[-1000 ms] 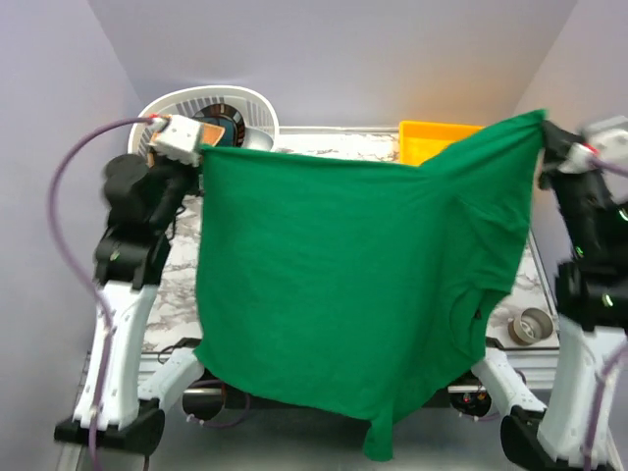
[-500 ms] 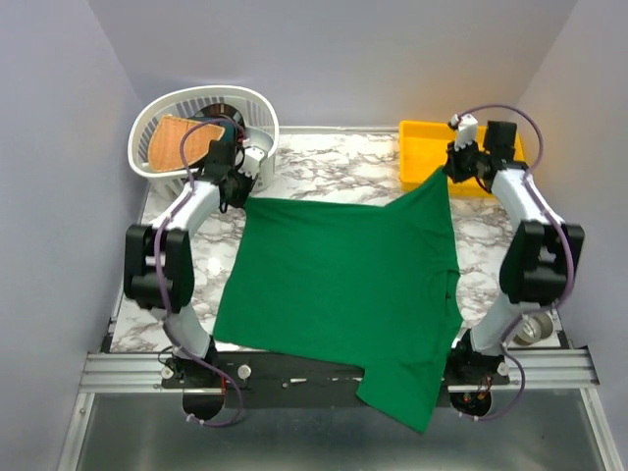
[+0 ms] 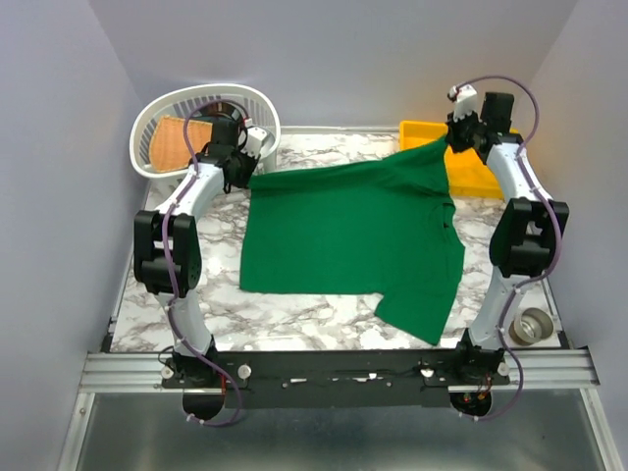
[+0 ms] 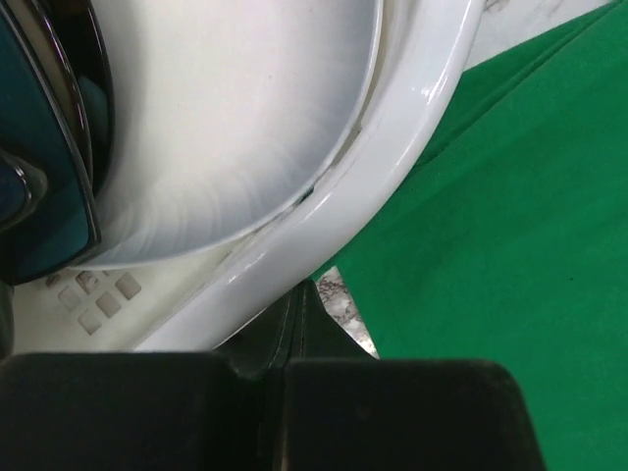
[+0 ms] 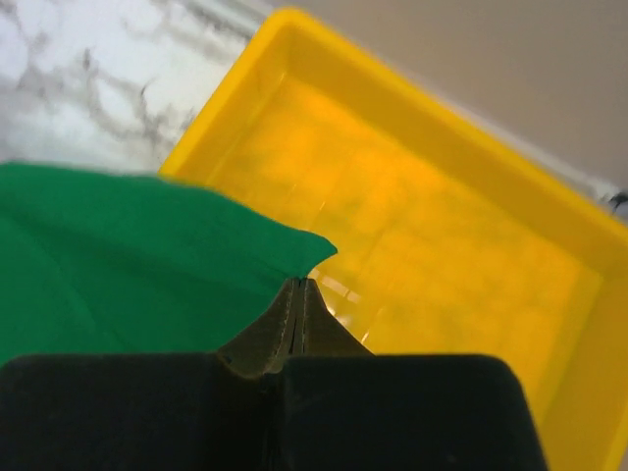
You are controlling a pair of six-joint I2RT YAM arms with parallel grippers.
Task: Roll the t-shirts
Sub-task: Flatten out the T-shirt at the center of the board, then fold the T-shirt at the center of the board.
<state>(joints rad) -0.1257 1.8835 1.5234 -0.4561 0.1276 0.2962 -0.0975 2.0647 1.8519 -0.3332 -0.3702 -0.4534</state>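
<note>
The emerald-green t-shirt (image 3: 353,235) lies spread on the marble table, with one sleeve pointing toward the near right. Both arms reach to the far side of the table. My left gripper (image 3: 245,177) is shut on the shirt's far left corner, right beside the white basket. In the left wrist view its jaws (image 4: 304,289) are closed at the fabric's edge (image 4: 510,196). My right gripper (image 3: 449,142) is shut on the far right corner. In the right wrist view (image 5: 299,285) it pinches the green corner (image 5: 118,265) over the yellow bin.
A white laundry basket (image 3: 157,118) stands at the far left, holding a tan item (image 3: 172,137) and a dark teal item (image 4: 39,177); its rim (image 4: 392,147) touches my left fingers. A yellow bin (image 3: 471,172) sits at the far right. A metal cup (image 3: 533,326) lies at the near right.
The shirt hung in the air between raised grippers, then came down onto the table. Both grippers moved toward the back, pulling it off the front edge.
</note>
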